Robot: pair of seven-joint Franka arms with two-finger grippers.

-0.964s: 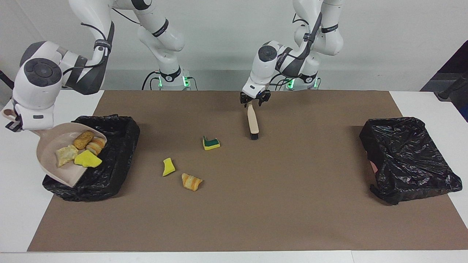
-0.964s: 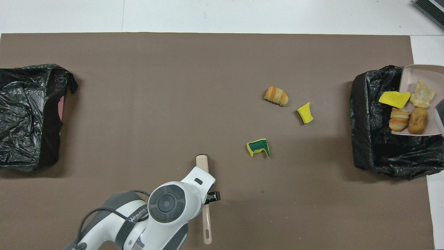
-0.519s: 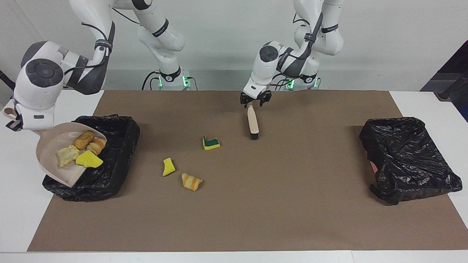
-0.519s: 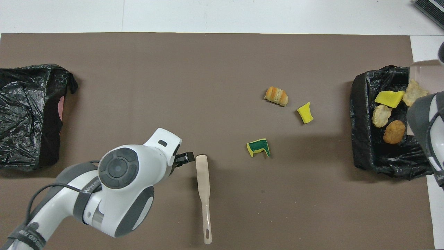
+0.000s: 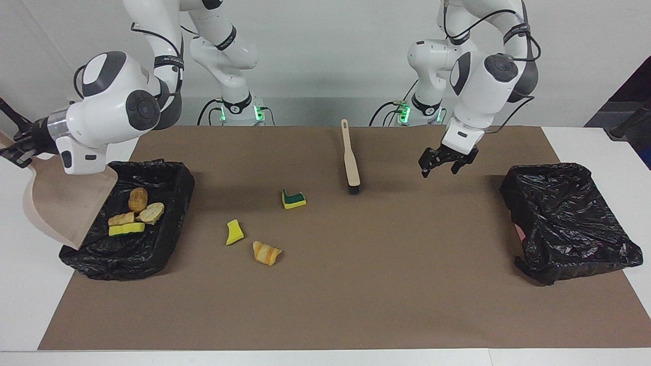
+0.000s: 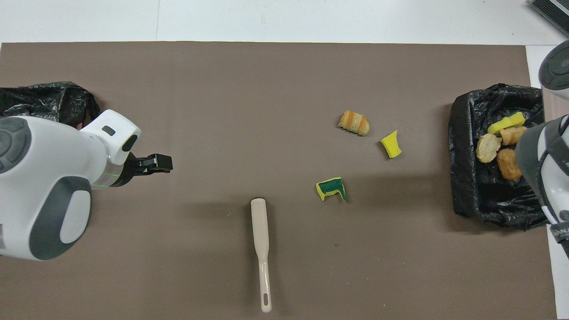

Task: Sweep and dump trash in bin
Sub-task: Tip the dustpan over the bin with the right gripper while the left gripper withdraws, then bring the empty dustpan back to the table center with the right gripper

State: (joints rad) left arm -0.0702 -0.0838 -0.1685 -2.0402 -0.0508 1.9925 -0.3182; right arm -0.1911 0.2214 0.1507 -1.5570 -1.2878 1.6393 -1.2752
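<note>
About halfway through the job. Four bits of trash (image 5: 137,199) lying down in the black bin (image 5: 173,170) at the right arm's end of the bench (image 5: 20,305): a brown lump, two bread-like bits and a yellow sponge strip. Tipped up steeply at that bin's edge, the beige dustpan (image 5: 61,203), with nothing inside. Gripped by its handle in the right hand (image 5: 19,147), closed tight on it, up in the air just beside the bin.

Left to clean up: three bits out on the brown mat (image 5: 356,295). A green and yellow sponge bit (image 5: 294,199), nearest to the robots of the three, close to the bristle end of the brush. A yellow scrap (image 5: 234,232) and a bread chunk (image 5: 266,252), farther from the robots, near each other, more toward the bin.

Lying flat on the mat, the beige brush (image 5: 351,162), touched by nothing, handle pointing to the robots. Up over the mat, the left hand (image 5: 441,163), open wide and empty, between the brush and a second black bin (image 5: 569,213) at the left arm's end.

Probably next: setting the dustpan down on the mat, the brush left lying.
</note>
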